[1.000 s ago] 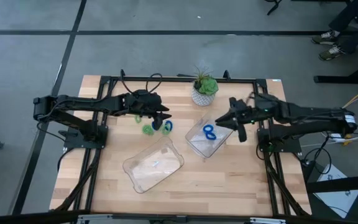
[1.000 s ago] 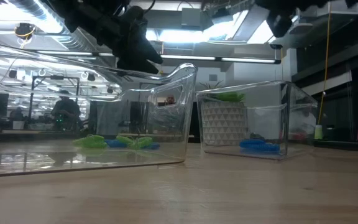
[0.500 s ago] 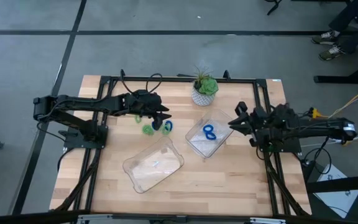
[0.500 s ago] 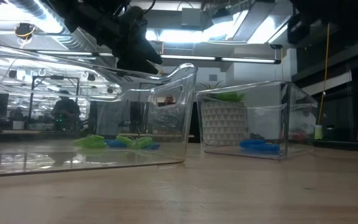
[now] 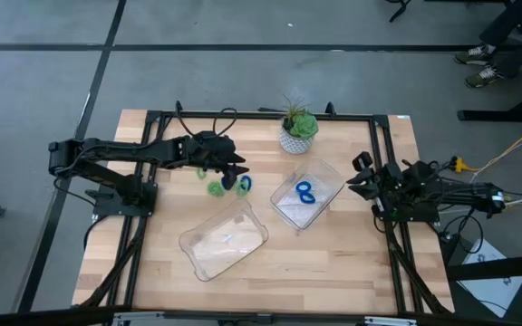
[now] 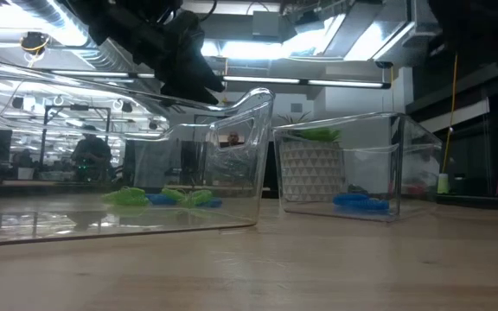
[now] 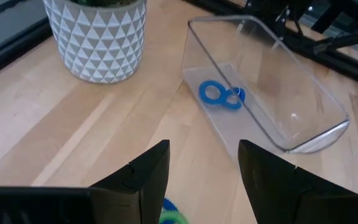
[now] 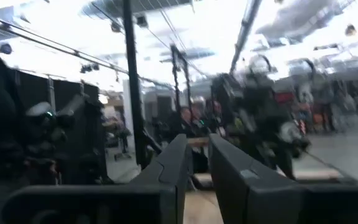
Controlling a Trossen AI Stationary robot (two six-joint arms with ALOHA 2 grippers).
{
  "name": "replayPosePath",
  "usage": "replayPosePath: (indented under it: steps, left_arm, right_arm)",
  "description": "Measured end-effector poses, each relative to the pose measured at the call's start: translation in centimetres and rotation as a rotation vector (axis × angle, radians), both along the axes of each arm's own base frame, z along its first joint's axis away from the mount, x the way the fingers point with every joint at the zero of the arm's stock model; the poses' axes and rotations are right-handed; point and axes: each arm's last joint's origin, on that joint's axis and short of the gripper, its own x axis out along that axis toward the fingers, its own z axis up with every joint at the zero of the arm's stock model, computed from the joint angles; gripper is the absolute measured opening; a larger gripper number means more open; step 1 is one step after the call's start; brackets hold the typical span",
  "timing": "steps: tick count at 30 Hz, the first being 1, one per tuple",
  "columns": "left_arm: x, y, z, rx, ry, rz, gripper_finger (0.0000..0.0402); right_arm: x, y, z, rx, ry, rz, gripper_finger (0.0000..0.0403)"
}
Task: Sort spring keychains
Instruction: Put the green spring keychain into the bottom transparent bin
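Several spring keychains lie on the wood between the arms: a green one point(image 5: 216, 188), a blue one point(image 5: 244, 183) and another green one point(image 5: 202, 171). In the low view they show as green coils point(image 6: 128, 197) and a blue one point(image 6: 159, 199). A blue keychain point(image 5: 305, 192) point(image 7: 220, 96) lies on the floor of the clear tray on the right point(image 5: 329, 177). My left gripper point(image 5: 236, 170) point(image 7: 204, 171) hangs open above the loose keychains and touches none. My right gripper point(image 5: 355, 175) point(image 8: 197, 165) is near the table's right edge, its fingers a narrow gap apart with nothing between them.
A second clear tray point(image 5: 202, 252) lies toward the near edge with no keychain in it. A potted plant in a white patterned pot point(image 5: 297, 132) point(image 7: 98, 37) stands at the far edge, close to the right tray. Black frame rails run along both table sides.
My right arm has drawn back from the right tray toward the table's right edge, and its gripper has moved further right in the low view. The left arm, the trays and the keychains have kept still.
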Motion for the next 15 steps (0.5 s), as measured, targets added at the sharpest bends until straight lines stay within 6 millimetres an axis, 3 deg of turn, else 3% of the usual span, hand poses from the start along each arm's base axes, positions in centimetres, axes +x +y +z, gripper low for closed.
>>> replayPosePath:
  steps: [15]
  left_arm:
    - [-1.1, -0.1, -1.5, -0.068, 0.184, 0.073, 0.0183]
  right_arm:
    - [-0.1, -0.8, -2.7, 0.071, 0.255, -0.272, 0.0067]
